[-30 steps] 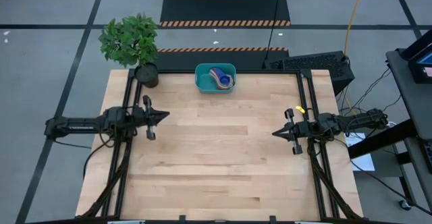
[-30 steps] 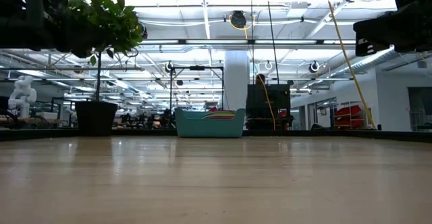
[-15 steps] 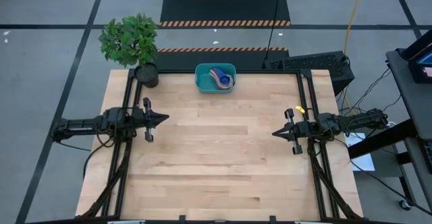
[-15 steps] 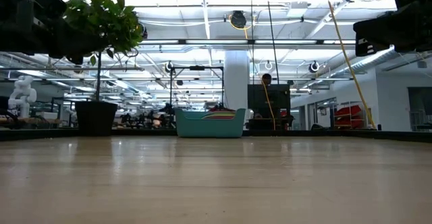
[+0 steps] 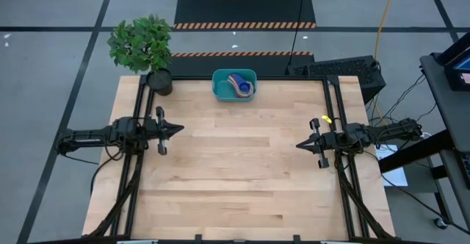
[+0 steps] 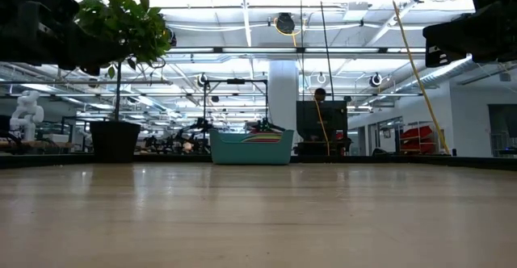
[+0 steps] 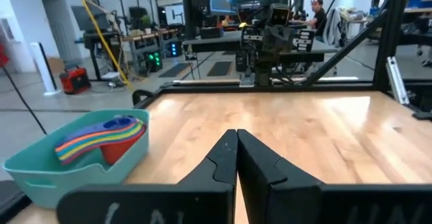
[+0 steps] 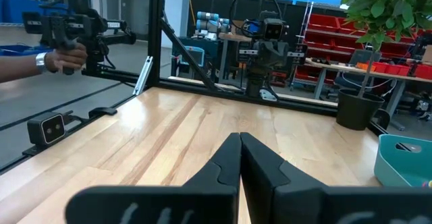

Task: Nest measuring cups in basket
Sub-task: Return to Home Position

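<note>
The teal basket (image 5: pixel 234 84) stands near the table's far edge, and it shows too in the low view (image 6: pixel 251 148) and the left wrist view (image 7: pixel 40 170). The measuring cups (image 5: pixel 241 86) lie nested inside it, their coloured handles fanned out (image 7: pixel 101 133). My left gripper (image 5: pixel 181 128) hovers shut over the table's left side, well short of the basket. My right gripper (image 5: pixel 298 145) hovers shut over the right side. Both point toward the table's middle, and their fingers meet at the tips (image 7: pixel 237 135) (image 8: pixel 240 137).
A black pot with a green plant (image 5: pixel 158 81) stands at the far left corner, just left of the basket. Bare wooden tabletop (image 5: pixel 235 170) spreads between the arms. A person's hand (image 8: pixel 64 57) holds a device beyond the table's near edge in the right wrist view.
My left gripper has drifted slightly toward the table's near edge and stays shut. The right arm, the basket and the cups have kept still.
</note>
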Robot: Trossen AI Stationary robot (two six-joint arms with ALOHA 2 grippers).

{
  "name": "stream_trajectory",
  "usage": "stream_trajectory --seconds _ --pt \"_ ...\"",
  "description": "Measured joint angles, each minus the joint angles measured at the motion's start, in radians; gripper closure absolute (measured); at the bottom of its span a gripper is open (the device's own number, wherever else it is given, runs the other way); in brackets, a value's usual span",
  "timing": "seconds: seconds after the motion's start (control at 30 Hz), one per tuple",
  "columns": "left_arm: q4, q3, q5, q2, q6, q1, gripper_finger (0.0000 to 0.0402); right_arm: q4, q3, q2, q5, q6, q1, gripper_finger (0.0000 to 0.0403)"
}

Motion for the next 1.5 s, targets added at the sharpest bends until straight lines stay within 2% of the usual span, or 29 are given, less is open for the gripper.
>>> stream_trajectory --seconds 0.23,0.43,0.77,1.0,1.27,1.5 --pt "-0.007 0.000 0.036 0.000 -0.047 0.000 0.0392 0.000 0.000 0.000 0.000 0.000 0.000 0.0403" --pt "-0.007 -0.002 0.144 0.000 -0.033 -0.001 0.0395 0.000 0.000 0.000 0.000 0.000 0.000 0.0403" --pt "0.021 -0.013 0.145 0.000 0.044 -0.003 0.0397 0.000 0.000 0.000 0.000 0.000 0.000 0.0403" --pt "0.021 -0.013 0.152 0.000 0.024 -0.004 0.0399 0.000 0.000 0.000 0.000 0.000 0.000 0.0403" --pt "0.022 -0.013 0.148 0.000 0.034 -0.016 0.0382 0.000 0.000 0.000 0.000 0.000 0.000 0.0403" --pt "0.022 -0.013 0.147 0.000 0.038 -0.015 0.0393 0.000 0.000 0.000 0.000 0.000 0.000 0.0403"
